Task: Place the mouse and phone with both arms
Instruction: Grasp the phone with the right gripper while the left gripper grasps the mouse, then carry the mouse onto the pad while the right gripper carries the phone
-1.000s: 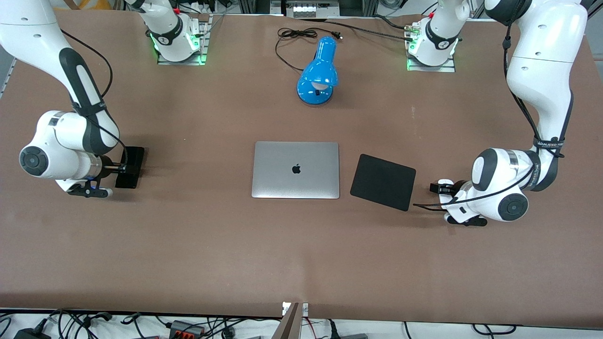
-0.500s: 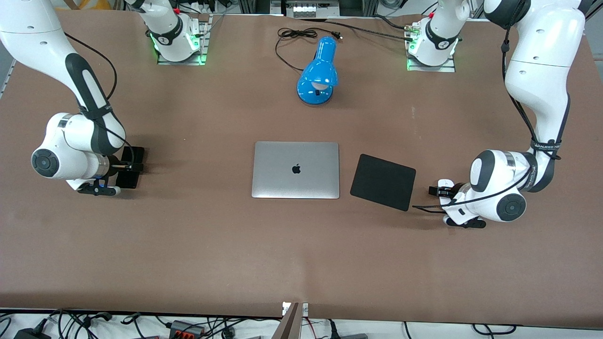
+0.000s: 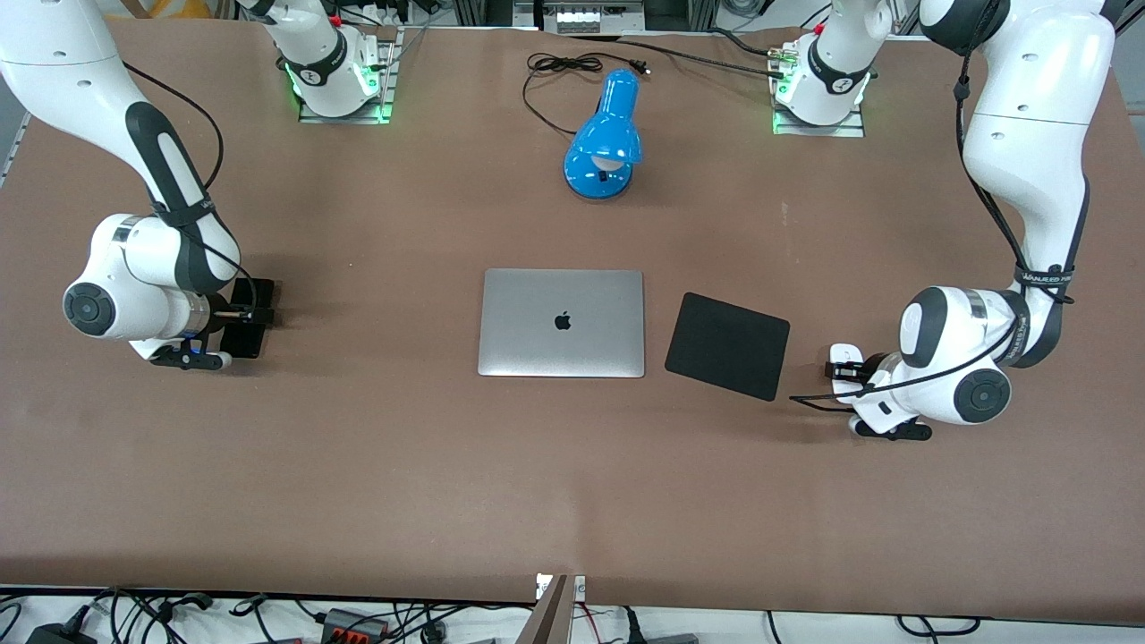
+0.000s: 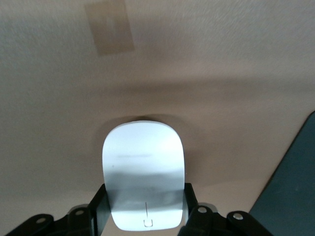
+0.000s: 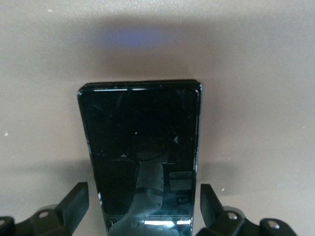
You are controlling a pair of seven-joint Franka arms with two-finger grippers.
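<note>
- Left gripper (image 3: pixel 843 364) is low at the left arm's end of the table, just beside the black pad (image 3: pixel 727 345).
- Left wrist view: mouse (image 4: pixel 143 175) sits between the left gripper's (image 4: pixel 143 212) black fingers (image 4: pixel 100 210), one at each flank, touching both sides. Closed on the mouse.
- Can't tell whether the mouse rests on the table (image 3: pixel 358 465) or is just off it. In the front view only its white end (image 3: pixel 844 355) shows, next to the wrist.
- The pad's dark edge (image 4: pixel 290 196) also shows at the side of the left wrist view; the mouse is apart from it.
- Right gripper (image 3: pixel 253 315) is low at the right arm's end of the table, over the phone (image 3: pixel 248 318).
- Right wrist view: phone (image 5: pixel 141 157) lies flat, screen up, between the right gripper's (image 5: pixel 142 206) fingers (image 5: pixel 74 204). There is a clear gap on each side, so the jaws are spread wide and not gripping.
- Closed silver laptop (image 3: pixel 562 322) sits mid-table between the phone and the pad, well apart from the phone and near the pad.
- Blue desk lamp (image 3: pixel 606 139) stands farther from the front camera than the laptop, between the two arm bases, with its black cord (image 3: pixel 559 67) coiled beside it.
</note>
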